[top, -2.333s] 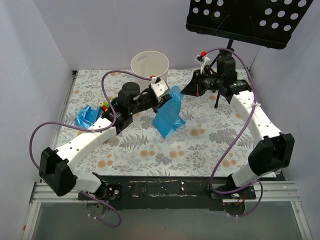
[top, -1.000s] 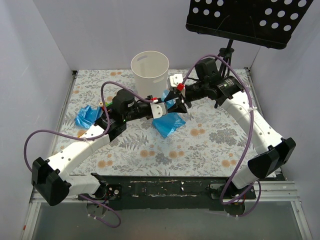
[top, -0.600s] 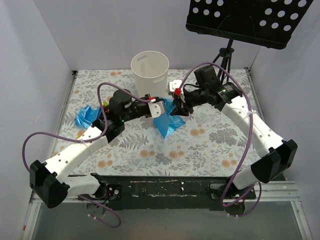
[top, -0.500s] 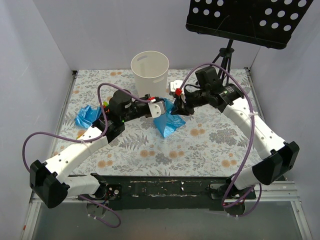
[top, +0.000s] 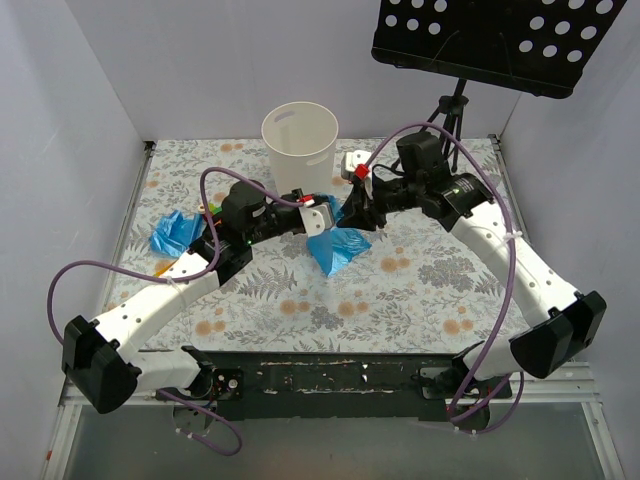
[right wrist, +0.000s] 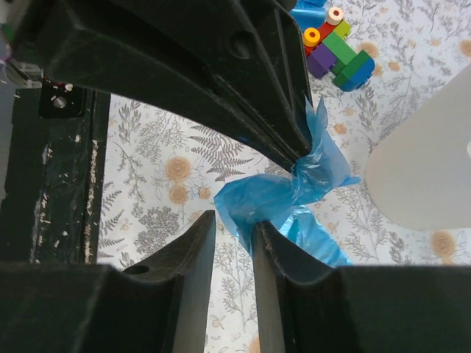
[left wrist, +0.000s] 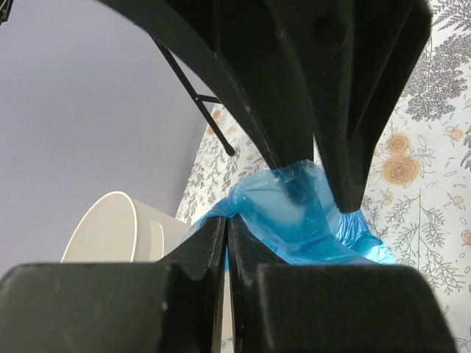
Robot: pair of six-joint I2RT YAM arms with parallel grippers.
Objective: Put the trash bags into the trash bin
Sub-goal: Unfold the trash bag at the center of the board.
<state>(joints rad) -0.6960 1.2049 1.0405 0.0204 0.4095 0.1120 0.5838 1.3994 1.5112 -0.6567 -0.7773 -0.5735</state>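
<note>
**Grippers meet on one blue bag beside the bin**

Left gripper (left wrist: 226, 224) is clamped tight on a pinch of blue film. The right gripper (right wrist: 234, 220) stands narrowly parted with a fold of the same bag at its tips; whether it presses the film I cannot tell.

One flowered surface (top: 400, 290) carries everything. One black music stand (top: 490, 40) rises at the far right. One white bin (top: 300, 165) stands upright at the far middle. There are two trash bags: the held bag (top: 338, 245) is just in front of the bin, outside it, its lower end bunched on the surface, and a second crumpled bag (top: 178, 232) lies well to the left. One small cluster of coloured blocks (right wrist: 338, 48) sits near the left arm.

About two seconds ago the right arm was back by the stand and the held bag hung as a longer sheet. Now both grippers are close together, and the bag is more crumpled. Bin and second bag have not moved.
</note>
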